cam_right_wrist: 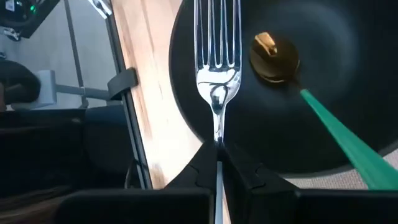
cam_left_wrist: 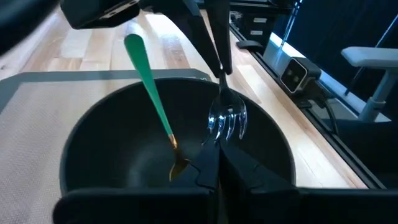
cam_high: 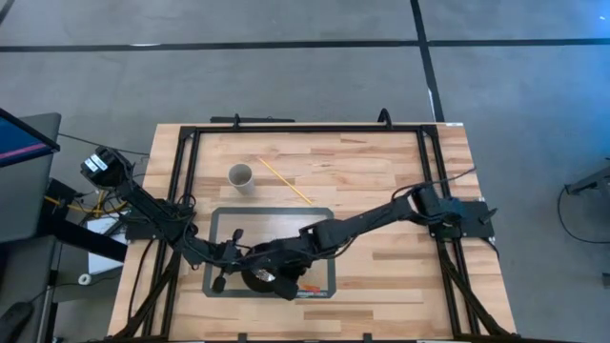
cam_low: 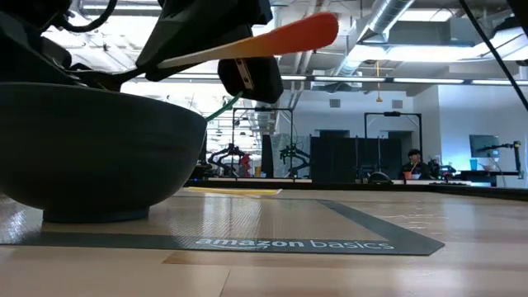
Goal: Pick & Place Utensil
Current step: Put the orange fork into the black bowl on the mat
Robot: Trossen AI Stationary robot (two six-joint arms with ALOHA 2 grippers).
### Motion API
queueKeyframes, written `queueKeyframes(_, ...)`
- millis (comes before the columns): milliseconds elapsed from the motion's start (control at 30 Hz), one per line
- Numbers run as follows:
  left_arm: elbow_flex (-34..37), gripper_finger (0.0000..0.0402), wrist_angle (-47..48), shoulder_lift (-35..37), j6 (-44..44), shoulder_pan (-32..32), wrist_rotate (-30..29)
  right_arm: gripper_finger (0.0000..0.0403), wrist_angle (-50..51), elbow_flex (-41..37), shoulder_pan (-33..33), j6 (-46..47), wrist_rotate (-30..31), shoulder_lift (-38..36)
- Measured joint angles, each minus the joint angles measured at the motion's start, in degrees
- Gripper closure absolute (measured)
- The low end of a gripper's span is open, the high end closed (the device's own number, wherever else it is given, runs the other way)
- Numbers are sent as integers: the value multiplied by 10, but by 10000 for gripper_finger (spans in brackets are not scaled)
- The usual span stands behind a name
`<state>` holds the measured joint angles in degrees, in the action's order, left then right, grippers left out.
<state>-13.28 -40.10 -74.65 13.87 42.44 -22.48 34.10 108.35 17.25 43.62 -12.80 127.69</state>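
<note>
A black bowl (cam_high: 259, 278) rests by its foot on a grey mat (cam_high: 224, 224). In it lies a gold spoon with a green handle (cam_left_wrist: 152, 93); the handle leans on the bowl's rim. My right gripper (cam_right_wrist: 217, 149) hangs over the bowl, shut on a silver fork (cam_left_wrist: 227, 115) with an orange handle (cam_low: 289, 37). The fork's tines (cam_right_wrist: 217, 31) point down at the bowl's rim area. My left gripper (cam_left_wrist: 217, 152) is shut at the bowl's left side (cam_high: 233, 252); whether it touches the bowl I cannot tell. My right gripper pinches the fork's thin neck (cam_right_wrist: 217, 127), just behind the tines, between its two fingers. The fingers lie along the fork and slant down from the table's near right. The fork is lifted clear, tines lowest, its orange handle end (cam_high: 310, 291) sticking out behind the gripper.
A small cup (cam_high: 240, 176) and a thin yellow stick (cam_high: 286, 181) lie on the wooden table beyond the mat. A black frame (cam_high: 181, 191) runs along the table's edges. Bare wood lies to the right of the mat (cam_high: 381, 257).
</note>
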Motion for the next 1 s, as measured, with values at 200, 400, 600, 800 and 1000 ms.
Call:
queueKeyframes(200,0,396,2,0,-4,0,-20,402,4,2,-2,10,-1,0)
queueKeyframes(400,0,396,12,0,-5,-1,-32,402,24,2,-3,25,-51,0)
queueKeyframes(600,0,396,23,0,-5,-1,-57,402,22,2,13,25,-55,1)
queueKeyframes(800,0,396,23,0,-6,-1,-71,402,20,2,-15,24,-52,1)
queueKeyframes(1000,0,396,23,0,-21,-3,-87,402,19,3,-32,11,-103,8)
